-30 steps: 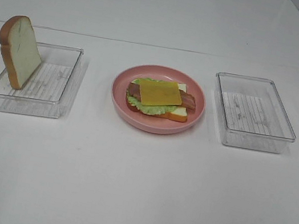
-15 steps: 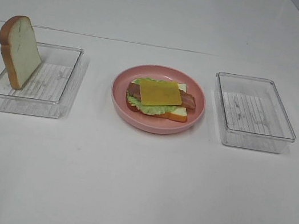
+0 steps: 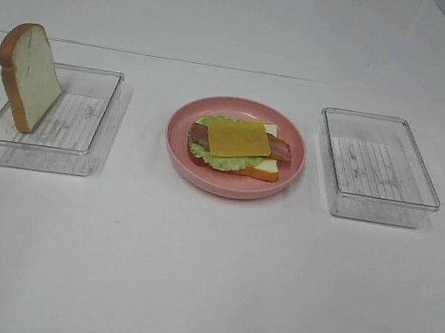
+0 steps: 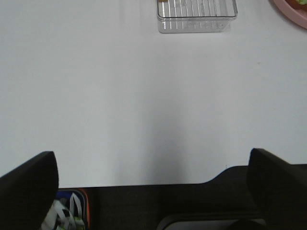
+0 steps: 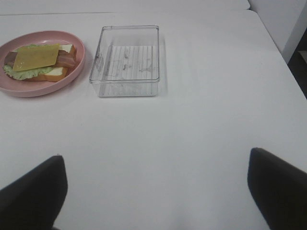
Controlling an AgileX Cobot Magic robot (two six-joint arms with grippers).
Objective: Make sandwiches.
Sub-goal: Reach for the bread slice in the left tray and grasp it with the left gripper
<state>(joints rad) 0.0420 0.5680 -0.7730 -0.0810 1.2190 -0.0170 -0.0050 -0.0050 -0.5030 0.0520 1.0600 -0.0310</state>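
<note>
Both sets of fingers are standing wide apart, gripping nothing: left gripper [image 4: 153, 191] and right gripper [image 5: 156, 191] are hanging over bare table [image 3: 202, 284]. Sandwich [image 3: 239, 146] is sitting open-faced on the pink plate [image 3: 178, 137], cheese uppermost. Top slice [image 3: 29, 77] is leaning in the left tray [image 3: 78, 154]; looks like the last step left.

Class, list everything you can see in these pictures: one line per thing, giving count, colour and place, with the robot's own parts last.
table: one, white, under everything.
plate: one, pink, centre of the table.
open sandwich: one, on the plate; bread at the bottom, green lettuce, reddish-brown bacon, yellow cheese on top.
bread slice: one, white with brown crust, standing tilted in the left tray.
left tray: one, clear plastic, left of the plate.
right tray: one, clear plastic, right of the plate, nothing in it.
left gripper: one, black, open, holding nothing.
right gripper: one, black, open, holding nothing.
</note>
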